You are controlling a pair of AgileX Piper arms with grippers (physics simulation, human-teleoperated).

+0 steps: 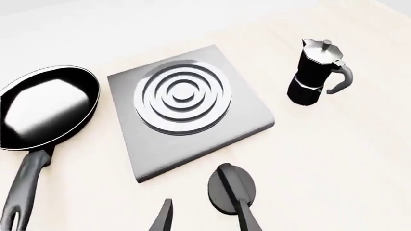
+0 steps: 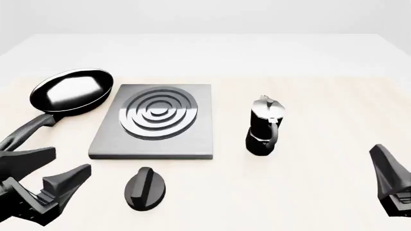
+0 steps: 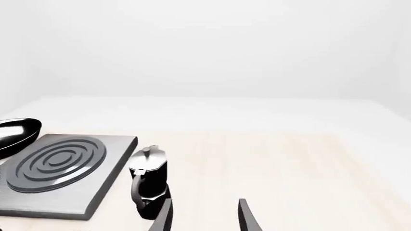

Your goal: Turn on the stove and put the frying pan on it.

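front cam sat high on the near side facing far, left wrist cam looked down close on stove (image 1: 186, 118), right wrist cam sat low, all shared stove and moka pot (image 2: 263, 126)

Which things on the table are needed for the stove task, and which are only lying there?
Needed:
- flat grey metal stove slab with silver rings
- black round knob
- round glossy black frying pan with long handle

Only lying there:
- black moka pot with silver lid
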